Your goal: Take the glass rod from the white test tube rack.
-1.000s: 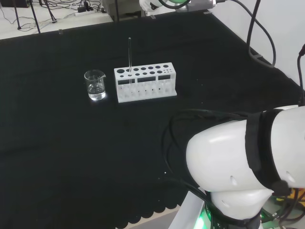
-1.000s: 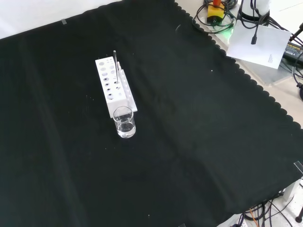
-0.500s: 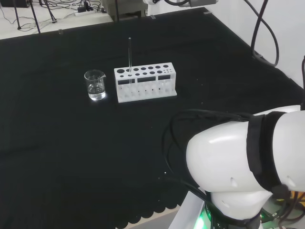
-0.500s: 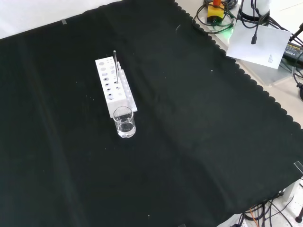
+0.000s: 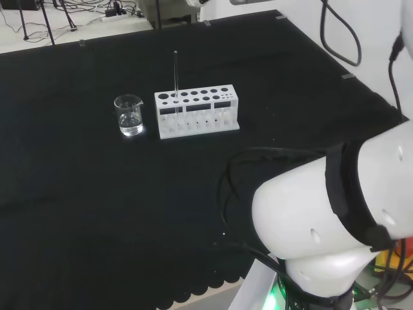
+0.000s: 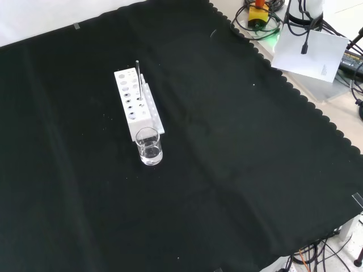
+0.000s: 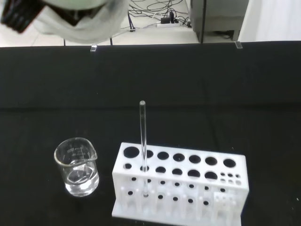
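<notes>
Hand: a blurred white part of the black and white robot hand [image 7: 80, 19] shows in the wrist view; whether its fingers are straight or curled cannot be told.
Rod: the thin clear glass rod [image 5: 175, 76] [image 6: 137, 73] [image 7: 143, 146] stands upright in a hole near one end of the rack, at the end nearest the beaker, well apart from the hand and untouched by it.
Rack: the white rectangular plastic test tube rack [image 5: 197, 112] [image 6: 138, 110] [image 7: 178, 186], with rows of round holes, stands on the cloth, ahead of the palm as the wrist view looks.
Beaker: a small clear glass beaker [image 5: 129, 115] [image 6: 149, 146] [image 7: 76, 166] stands just beside the rack's rod end, apart from it; it seems to hold a little clear liquid.
Bench: black cloth [image 5: 77, 194] [image 6: 238, 158] covers it.
Arm: large white links [image 5: 329, 219] stand at the head view's right.
</notes>
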Tool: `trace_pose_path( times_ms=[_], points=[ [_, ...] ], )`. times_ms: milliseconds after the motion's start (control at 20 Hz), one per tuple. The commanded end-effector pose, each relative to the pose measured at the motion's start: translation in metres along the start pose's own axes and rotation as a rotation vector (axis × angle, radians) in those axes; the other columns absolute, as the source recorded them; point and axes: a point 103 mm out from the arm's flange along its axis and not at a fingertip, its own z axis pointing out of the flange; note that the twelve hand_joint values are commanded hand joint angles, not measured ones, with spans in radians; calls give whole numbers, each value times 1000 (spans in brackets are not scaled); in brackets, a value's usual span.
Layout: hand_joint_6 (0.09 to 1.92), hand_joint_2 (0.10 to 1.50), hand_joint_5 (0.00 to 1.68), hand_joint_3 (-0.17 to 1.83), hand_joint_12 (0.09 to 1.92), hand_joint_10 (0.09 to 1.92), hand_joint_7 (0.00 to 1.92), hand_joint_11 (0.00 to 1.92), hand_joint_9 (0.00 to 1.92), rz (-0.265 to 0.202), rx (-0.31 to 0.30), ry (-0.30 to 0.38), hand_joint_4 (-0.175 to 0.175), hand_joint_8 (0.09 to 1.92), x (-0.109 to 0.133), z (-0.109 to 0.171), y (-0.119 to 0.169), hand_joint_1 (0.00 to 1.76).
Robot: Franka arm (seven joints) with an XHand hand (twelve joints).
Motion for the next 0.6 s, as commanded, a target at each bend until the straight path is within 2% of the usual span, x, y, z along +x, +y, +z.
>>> trace_pose_path(
  times_ms=[50, 350, 450, 600],
  points=[
    [87, 614, 173, 591, 1351, 932, 15, 0, 30, -35, 14, 5, -61, 802, -3, 10, 56, 808],
    [87, 614, 174, 594, 1358, 935, 25, 0, 39, -56, 45, 7, -61, 806, -4, 29, 84, 806],
    [87, 615, 175, 595, 1361, 936, 29, 0, 42, -73, 60, -38, -61, 807, -1, 34, 91, 805],
    [87, 615, 176, 596, 1365, 937, 33, 0, 47, -95, 70, -50, -61, 808, 5, 39, 101, 804]
  ],
)
